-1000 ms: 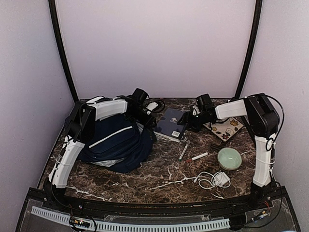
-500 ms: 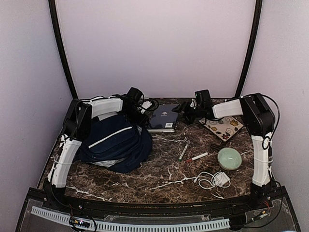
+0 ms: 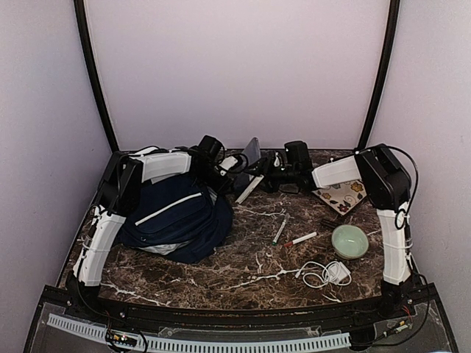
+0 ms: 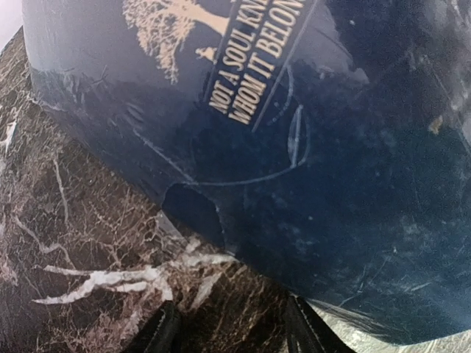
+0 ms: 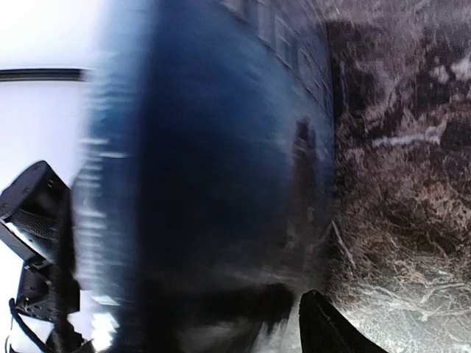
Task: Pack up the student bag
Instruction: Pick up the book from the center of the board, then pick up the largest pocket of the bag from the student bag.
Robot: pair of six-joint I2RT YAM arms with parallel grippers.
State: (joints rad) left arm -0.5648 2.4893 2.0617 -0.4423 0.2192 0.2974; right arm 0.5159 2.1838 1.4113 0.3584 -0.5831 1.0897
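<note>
The student bag [image 3: 176, 217], navy with white stripes, lies slumped at the left of the table under my left arm. A dark blue book [image 3: 251, 160] stands tilted on its edge near the back wall, between both grippers. My left gripper [image 3: 224, 168] is open just left of it. In the left wrist view the cover with gold lettering [image 4: 294, 110] looms over the parted fingers [image 4: 158, 334]. My right gripper [image 3: 274, 173] is closing on the book's right side. In the right wrist view the blurred book [image 5: 206, 147] hides one finger and the other finger [image 5: 327, 327] shows beside it.
A green pen [image 3: 280, 230] and a red-tipped marker [image 3: 300, 239] lie at the middle. A green bowl [image 3: 349, 241], a white charger with cable [image 3: 327, 273] and a flower-patterned flat item [image 3: 341, 195] sit at the right. The back wall is close behind the grippers.
The book went from lying flat to pushed back, then tipped up on its edge. My right gripper moved left and back with it. My left gripper stayed close by the bag's top.
</note>
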